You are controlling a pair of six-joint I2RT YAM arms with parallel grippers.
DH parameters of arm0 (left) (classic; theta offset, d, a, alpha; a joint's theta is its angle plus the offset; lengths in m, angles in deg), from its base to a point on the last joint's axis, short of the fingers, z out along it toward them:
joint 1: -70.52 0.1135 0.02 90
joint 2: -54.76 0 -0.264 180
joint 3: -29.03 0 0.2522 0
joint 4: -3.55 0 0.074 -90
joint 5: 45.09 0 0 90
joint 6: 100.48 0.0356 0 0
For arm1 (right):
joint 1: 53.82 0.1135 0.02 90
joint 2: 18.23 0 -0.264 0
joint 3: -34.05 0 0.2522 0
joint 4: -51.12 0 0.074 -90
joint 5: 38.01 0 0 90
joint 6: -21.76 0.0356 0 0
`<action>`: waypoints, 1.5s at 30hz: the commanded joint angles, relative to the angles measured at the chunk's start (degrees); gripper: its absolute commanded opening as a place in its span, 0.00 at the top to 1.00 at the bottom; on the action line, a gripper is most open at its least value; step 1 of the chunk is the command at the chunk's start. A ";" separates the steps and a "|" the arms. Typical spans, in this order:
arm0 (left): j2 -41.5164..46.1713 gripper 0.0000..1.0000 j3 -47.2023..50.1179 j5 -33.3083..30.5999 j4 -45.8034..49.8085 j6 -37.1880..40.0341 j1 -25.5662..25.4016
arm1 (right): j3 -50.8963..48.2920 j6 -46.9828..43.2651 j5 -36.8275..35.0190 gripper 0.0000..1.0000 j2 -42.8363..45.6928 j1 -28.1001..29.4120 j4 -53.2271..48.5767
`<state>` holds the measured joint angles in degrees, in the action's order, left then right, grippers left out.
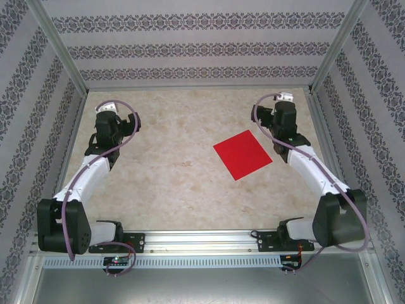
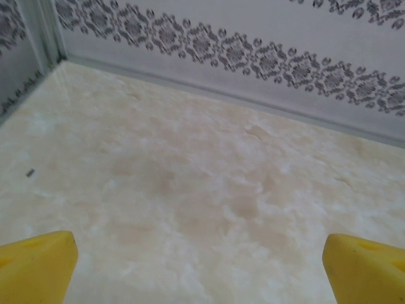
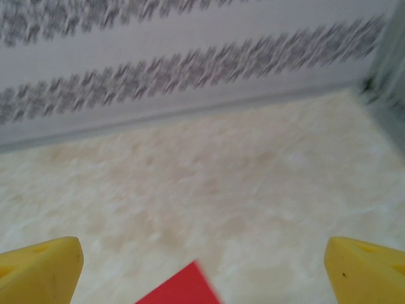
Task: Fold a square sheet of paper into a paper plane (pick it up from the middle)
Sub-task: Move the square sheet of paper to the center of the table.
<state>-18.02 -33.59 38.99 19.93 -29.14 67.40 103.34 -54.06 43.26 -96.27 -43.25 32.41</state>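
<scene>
**Item 1, paper** (image 1: 243, 154): You had one square sheet, bright red, plain and unmarked. It lay flat and unfolded on the table (image 1: 164, 183), with no crease to be seen. It sat right of centre, turned so its corners pointed roughly near and far. Its right corner came close beside the right arm; whether they touched could not be told. In the right wrist view a blurred red corner (image 3: 183, 288) showed at the near edge.

**Item 2, left gripper** (image 2: 201, 269): It was released, with the yellow fingertips (image 2: 38, 266) spread wide over bare table at the far left, holding nothing.

**Item 3, right gripper** (image 3: 202, 269): It was released and wide apart at the far right, holding nothing, just beyond the paper's corner.
</scene>
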 commanded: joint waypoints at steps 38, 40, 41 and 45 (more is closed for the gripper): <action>2.81 0.00 -5.86 12.68 19.21 -0.94 -0.20 | 8.74 38.69 19.92 0.02 -28.87 27.36 -20.92; 2.92 0.00 -5.74 12.78 19.32 -0.99 -0.14 | 10.80 38.10 20.11 0.04 -28.97 28.81 -22.40; 2.94 0.00 -5.69 12.83 19.36 -1.08 -0.15 | 12.22 37.11 18.16 0.05 -28.44 29.05 -24.46; 2.98 0.00 -5.32 13.48 19.30 -1.47 -0.17 | 16.74 32.00 6.09 0.03 -23.21 28.83 -32.79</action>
<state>-15.81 -37.75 51.95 38.46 -31.52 67.40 116.56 -19.59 56.75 -123.49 -13.68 5.66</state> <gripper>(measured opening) 0.999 0.965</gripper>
